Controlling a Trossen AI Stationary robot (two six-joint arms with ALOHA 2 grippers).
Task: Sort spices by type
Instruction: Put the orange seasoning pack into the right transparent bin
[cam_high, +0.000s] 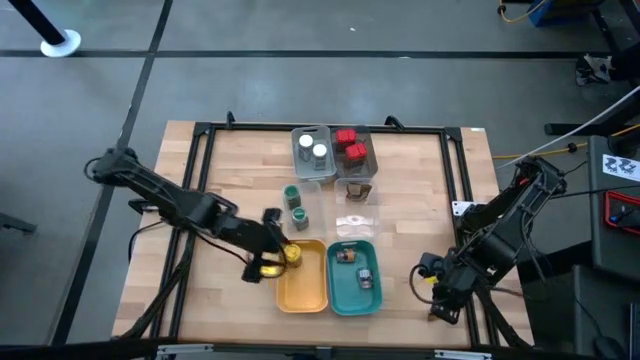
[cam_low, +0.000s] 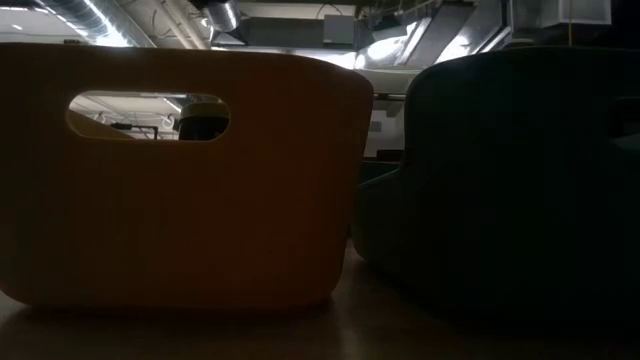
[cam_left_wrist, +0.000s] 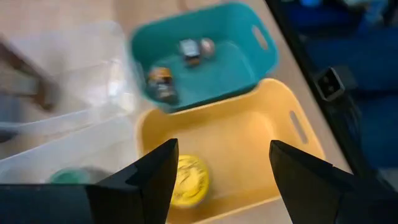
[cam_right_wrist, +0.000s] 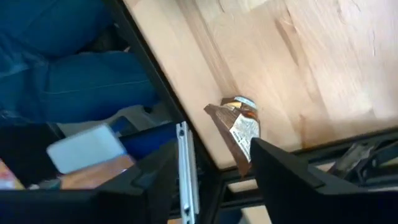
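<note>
My left gripper hangs open over the far left corner of the yellow tray. A yellow-lidded spice jar lies on the tray floor close to one finger; whether they touch, I cannot tell. My right gripper is open, raised at the table's near right corner. A crumpled brown wrapper lies at the table's edge, just ahead of the fingers. The teal tray holds a few small jars.
Clear trays at the far middle hold white-lidded jars, red boxes and a brown wrapper. Two green-lidded jars stand beside them. A black frame rail runs along the table's edges. The low view shows the tray walls and the ceiling behind.
</note>
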